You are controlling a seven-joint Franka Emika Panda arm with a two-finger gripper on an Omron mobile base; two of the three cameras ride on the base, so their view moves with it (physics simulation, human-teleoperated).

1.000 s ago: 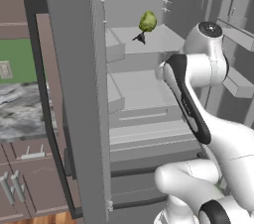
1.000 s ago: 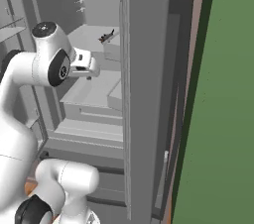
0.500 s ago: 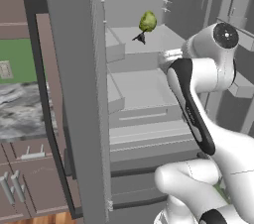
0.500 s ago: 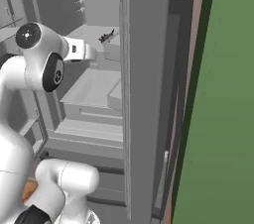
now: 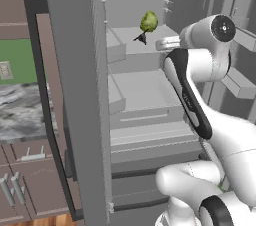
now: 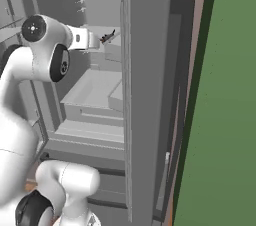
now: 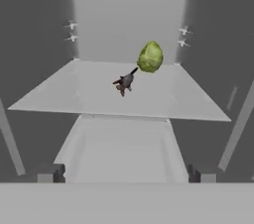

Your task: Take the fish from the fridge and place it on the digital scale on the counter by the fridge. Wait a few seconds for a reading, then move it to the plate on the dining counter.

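Note:
The fridge (image 5: 75,95) stands open, and the small dark fish lies on an upper pale shelf (image 7: 99,94) toward the back, an olive-green item behind it. In the hand view the fish (image 7: 150,56) is straight ahead, near the centre, well beyond the fingertips (image 7: 49,173). My gripper (image 7: 125,176) is open and holds nothing. It sits at shelf height just in front of the fridge opening (image 5: 159,45), a short way right of the fish. From the right, the fish shows just past my hand (image 6: 95,41). The digital scale, plate and dining counter are out of view.
The left fridge door (image 5: 55,120) stands edge-on between me and the marble counter (image 5: 20,115) with its drawers (image 5: 20,180). The right door (image 6: 145,95) blocks that side, with a green wall (image 6: 225,120) beyond. Lower shelves and a drawer (image 5: 145,115) sit under the fish's shelf.
The arm's wrist has risen and the hand has swung up to the level of the fish's shelf, closer to the opening. The fish has not moved. The jaws have stayed wide.

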